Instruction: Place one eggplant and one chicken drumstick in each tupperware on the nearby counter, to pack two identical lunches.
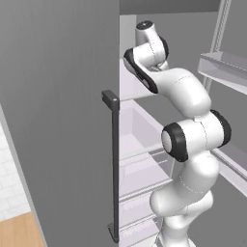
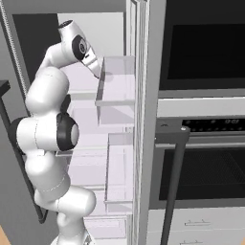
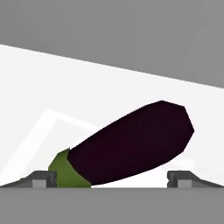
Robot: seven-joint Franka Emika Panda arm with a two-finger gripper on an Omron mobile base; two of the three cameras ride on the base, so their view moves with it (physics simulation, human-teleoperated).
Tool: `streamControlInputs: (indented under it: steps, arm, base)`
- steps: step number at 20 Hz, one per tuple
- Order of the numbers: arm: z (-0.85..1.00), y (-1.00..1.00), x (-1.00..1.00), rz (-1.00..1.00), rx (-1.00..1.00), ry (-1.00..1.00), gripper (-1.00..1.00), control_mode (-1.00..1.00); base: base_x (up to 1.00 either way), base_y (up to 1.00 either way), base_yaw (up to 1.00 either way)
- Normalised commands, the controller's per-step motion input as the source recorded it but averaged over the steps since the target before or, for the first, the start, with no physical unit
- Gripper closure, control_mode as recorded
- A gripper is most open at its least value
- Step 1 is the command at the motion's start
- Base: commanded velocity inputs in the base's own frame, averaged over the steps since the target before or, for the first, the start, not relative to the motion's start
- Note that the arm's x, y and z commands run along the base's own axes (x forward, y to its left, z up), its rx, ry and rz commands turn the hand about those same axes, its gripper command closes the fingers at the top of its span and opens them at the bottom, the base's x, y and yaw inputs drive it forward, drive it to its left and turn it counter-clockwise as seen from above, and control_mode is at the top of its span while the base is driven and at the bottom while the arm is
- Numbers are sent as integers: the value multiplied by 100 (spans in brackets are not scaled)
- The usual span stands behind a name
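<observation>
Dark finger tips of my gripper (image 3: 112,179) stand spread wide, one at each lower corner of the hand view, with nothing pinched between them. Just beyond them, in the gap, lies an eggplant (image 3: 131,144), deep purple and nearly black, with a green stem cap (image 3: 65,168) at its lower left end. It sits slanted, its rounded end rising toward the upper right. I cannot tell whether my tips touch it. It rests on a white shelf (image 3: 87,96), close to the edge nearest me, and a plain grey wall (image 3: 131,35) stands behind.

From the base cameras, my white arm (image 1: 188,135) bends upward and reaches into an open fridge (image 1: 140,140) with pale shelves and clear bins. Its grey door (image 1: 58,120) stands open on my left, with a dark bar handle (image 1: 115,164) along its edge. To my right of the fridge is a built-in oven (image 2: 201,158) with a dark window and a grey handle (image 2: 172,182). A corner of light-brown wood (image 1: 19,231) shows low on the left.
</observation>
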Motion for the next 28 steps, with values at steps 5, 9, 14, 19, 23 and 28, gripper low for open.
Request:
streamControlInputs:
  steps: [5, 9, 14, 19, 23, 28]
  arm:
    - [10, 0, 5, 8, 0, 7, -100, -100]
    - [0, 0, -12, 42, -12, 5, -100, -100]
    - [2, 5, -41, 29, -15, -11, -100, -100]
    - [-1, 5, -43, 12, -21, -11, -100, -100]
    - [2, 0, 9, 22, -13, 9, -100, -100]
    - [28, -22, 42, 27, -1, 31, -100, -100]
  base:
    - [0, 0, 0]
    - [0, 0, 0]
    - [0, 0, 0]
    - [0, 0, 0]
    - [0, 0, 0]
    - [0, 0, 0]
